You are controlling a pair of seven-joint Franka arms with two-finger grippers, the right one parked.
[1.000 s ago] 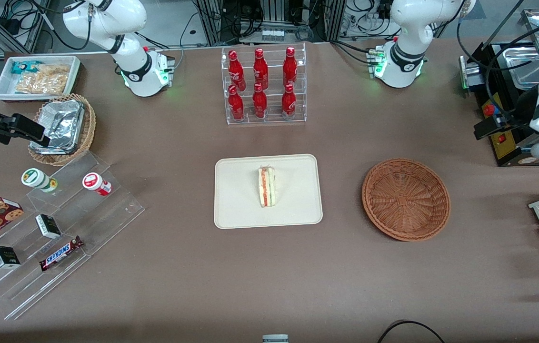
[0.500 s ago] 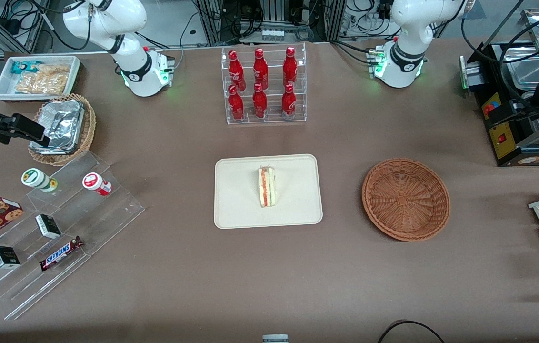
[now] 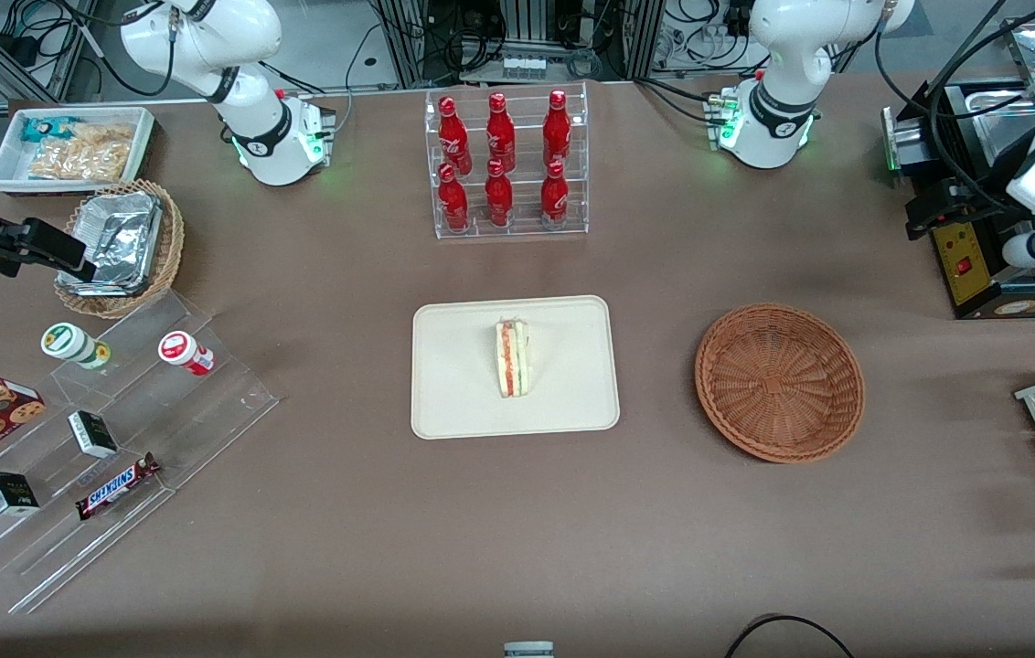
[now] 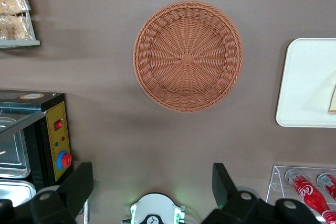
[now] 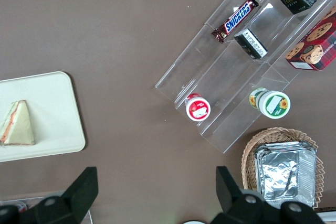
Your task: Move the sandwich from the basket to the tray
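The triangular white-bread sandwich (image 3: 512,357) rests mid-tray on the cream rectangular plastic tray (image 3: 453,402); the round reddish-brown wicker basket (image 3: 780,381) holds nothing. Left gripper (image 4: 152,184), fingers spread and holding nothing, hangs high near the bench's working-arm edge. Judgement: placement complete; simply keep clear.

My gripper (image 4: 152,187), fingers spread wide with nothing between them, has shifted high at the working arm's end of the table, farther from the front camera than the basket (image 3: 780,381).
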